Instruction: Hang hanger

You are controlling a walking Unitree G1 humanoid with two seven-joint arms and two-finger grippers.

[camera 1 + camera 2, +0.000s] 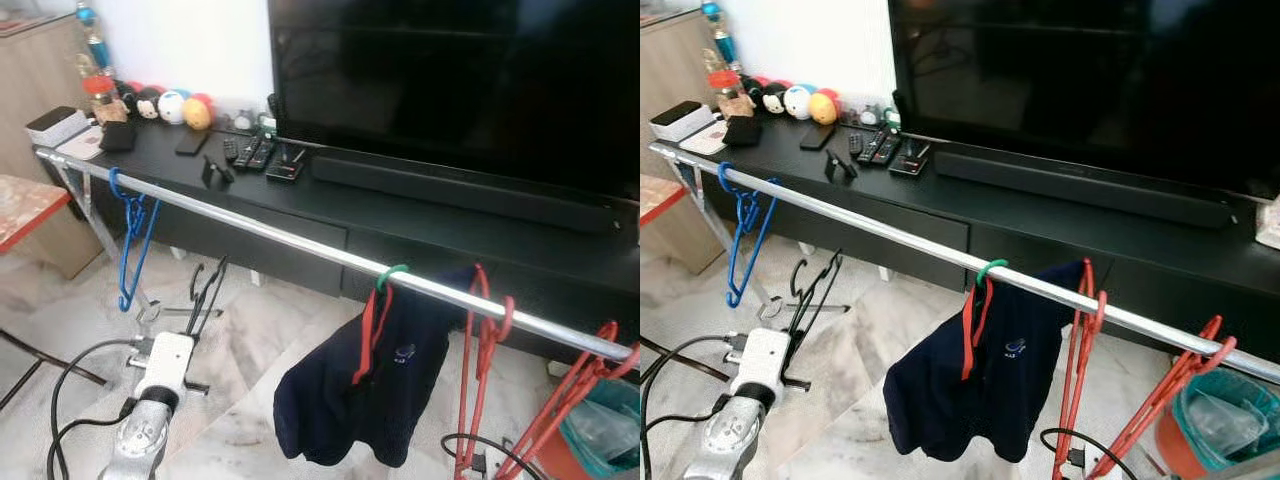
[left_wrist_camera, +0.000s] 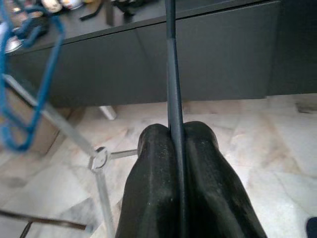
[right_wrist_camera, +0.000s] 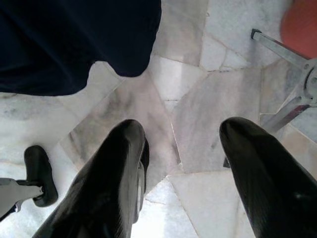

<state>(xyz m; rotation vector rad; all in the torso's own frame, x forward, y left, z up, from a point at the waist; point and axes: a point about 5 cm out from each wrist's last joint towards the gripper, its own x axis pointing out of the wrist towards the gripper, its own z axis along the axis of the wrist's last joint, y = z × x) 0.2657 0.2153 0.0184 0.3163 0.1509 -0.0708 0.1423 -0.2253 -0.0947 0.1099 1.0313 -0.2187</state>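
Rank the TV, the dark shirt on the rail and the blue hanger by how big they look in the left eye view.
1. TV, largest by far.
2. Dark shirt.
3. Blue hanger, smallest; it hangs farther along the rail, so its true size is less certain.

I see a large black television point(image 1: 450, 80) standing on a long black low cabinet point(image 1: 400, 225), with a black soundbar point(image 1: 460, 190) along its front. Near the cabinet's left end lie several black remote controls point(image 1: 255, 155) and a row of round plush toys point(image 1: 165, 105). A teal-lined bin point(image 1: 1225, 420) sits on the pale marble floor point(image 1: 250, 330).
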